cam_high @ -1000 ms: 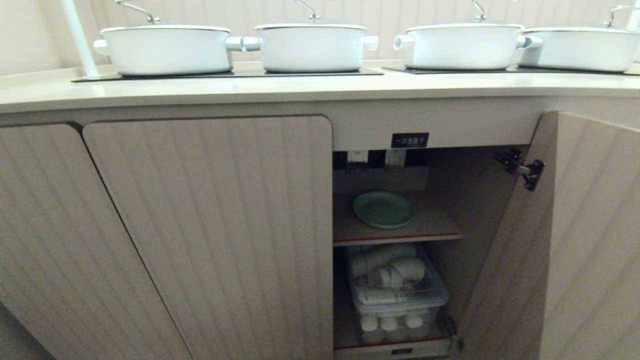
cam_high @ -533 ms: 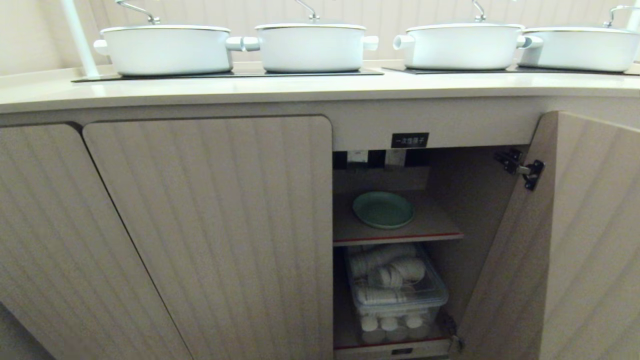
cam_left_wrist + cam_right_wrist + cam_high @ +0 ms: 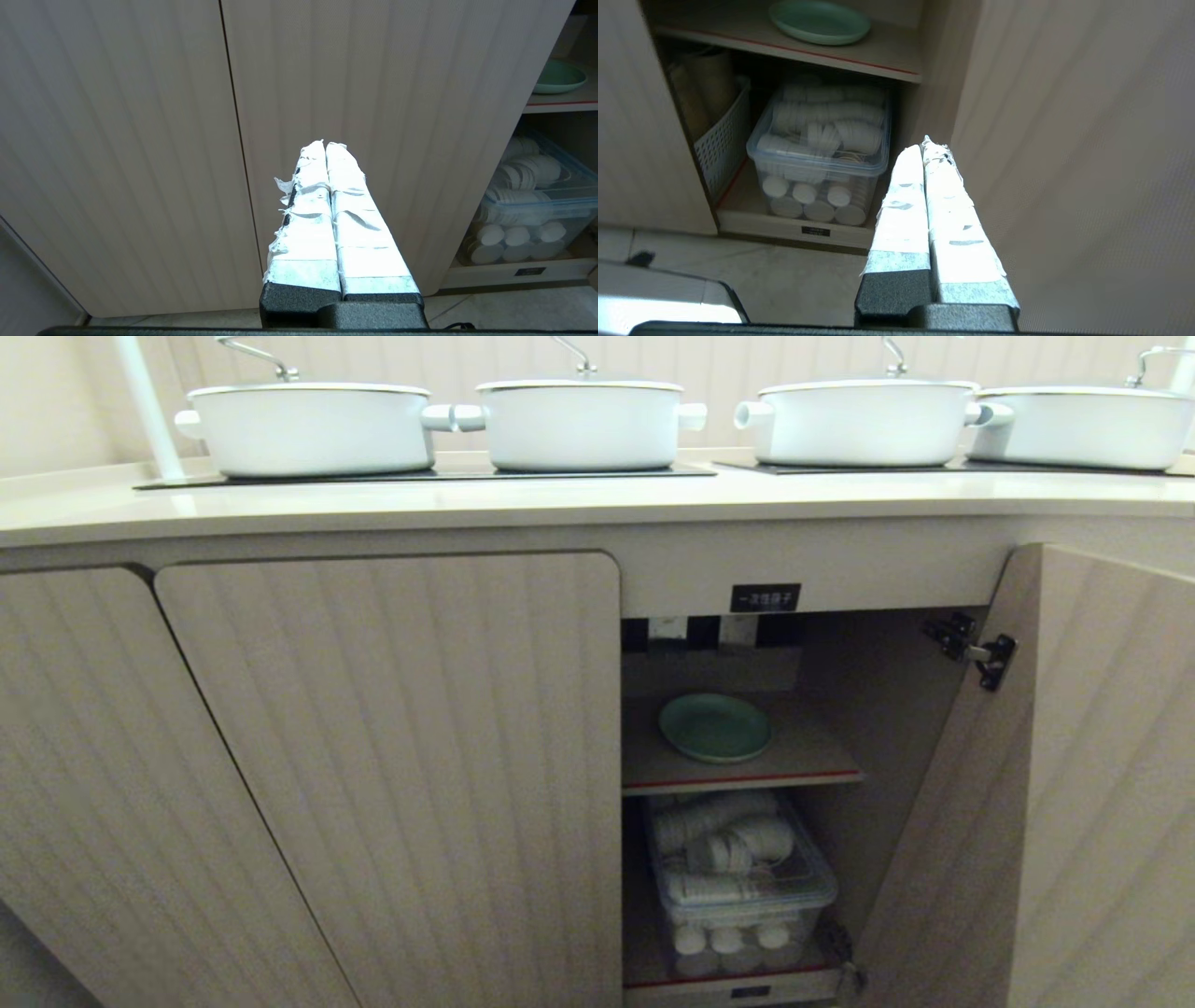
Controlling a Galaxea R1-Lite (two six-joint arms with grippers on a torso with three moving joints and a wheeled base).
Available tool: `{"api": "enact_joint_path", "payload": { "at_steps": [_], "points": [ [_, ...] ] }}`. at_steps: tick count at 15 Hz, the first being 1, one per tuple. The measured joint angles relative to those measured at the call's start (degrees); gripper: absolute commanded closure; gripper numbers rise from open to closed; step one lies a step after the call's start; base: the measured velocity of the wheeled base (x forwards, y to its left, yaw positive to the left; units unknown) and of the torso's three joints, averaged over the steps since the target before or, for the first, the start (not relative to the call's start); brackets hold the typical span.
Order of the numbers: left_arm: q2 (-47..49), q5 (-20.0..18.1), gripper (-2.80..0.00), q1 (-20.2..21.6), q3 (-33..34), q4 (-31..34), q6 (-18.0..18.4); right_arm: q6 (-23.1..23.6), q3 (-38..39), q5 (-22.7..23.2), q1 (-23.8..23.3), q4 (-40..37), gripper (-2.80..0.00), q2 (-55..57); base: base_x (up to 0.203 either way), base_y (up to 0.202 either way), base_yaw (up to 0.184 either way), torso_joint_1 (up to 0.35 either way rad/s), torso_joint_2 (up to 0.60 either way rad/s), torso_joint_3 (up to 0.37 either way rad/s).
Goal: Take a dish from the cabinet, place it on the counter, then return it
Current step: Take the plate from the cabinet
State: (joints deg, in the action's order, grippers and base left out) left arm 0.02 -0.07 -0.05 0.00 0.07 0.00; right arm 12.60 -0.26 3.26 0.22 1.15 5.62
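Nothing had shifted since the earlier frame; your right pincer [image 3: 923,144], pressed closed and empty, sat nearer the dish [image 3: 820,21], at 11 o'clock.

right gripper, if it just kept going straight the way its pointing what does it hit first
Probably the inner face of the open cabinet door. The shut right gripper aims at the seam where that door meets the cabinet's side, just right of the clear tub. Depth is unclear, so it might pass into the opening instead.
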Motion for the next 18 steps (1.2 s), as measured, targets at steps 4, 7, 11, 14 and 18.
{"api": "enact_joint_path", "payload": {
  "at_steps": [4,7,11,14,18],
  "points": [
    [0.0,-0.01,0.0,0.0,0.0,0.02,0.0,3.93,-0.04,5.71,3.13,10.09,0.0,8.11,0.0,0.0,0.0,0.0,0.0,0.0],
    [0.0,-0.03,0.0,0.02,0.0,-0.01,0.0,5.33,-0.55,8.77,7.27,14.47,0.0,15.41,0.0,0.0,0.0,0.0,0.0,0.0],
    [0.0,-0.02,0.0,0.0,0.0,0.02,0.0,5.55,-4.53,12.62,8.92,14.99,0.0,24.56,0.0,0.0,0.0,0.0,0.0,0.0],
    [0.0,0.0,0.0,0.0,0.0,0.02,0.0,5.57,-7.89,13.29,9.27,15.28,0.0,31.56,0.0,0.0,0.0,0.0,0.0,0.0],
    [0.0,-0.02,0.0,0.02,0.0,0.01,0.0,5.57,-9.4,13.33,9.95,18.65,0.0,41.02,0.0,0.0,0.0,0.0,0.0,0.0]
  ]
}}
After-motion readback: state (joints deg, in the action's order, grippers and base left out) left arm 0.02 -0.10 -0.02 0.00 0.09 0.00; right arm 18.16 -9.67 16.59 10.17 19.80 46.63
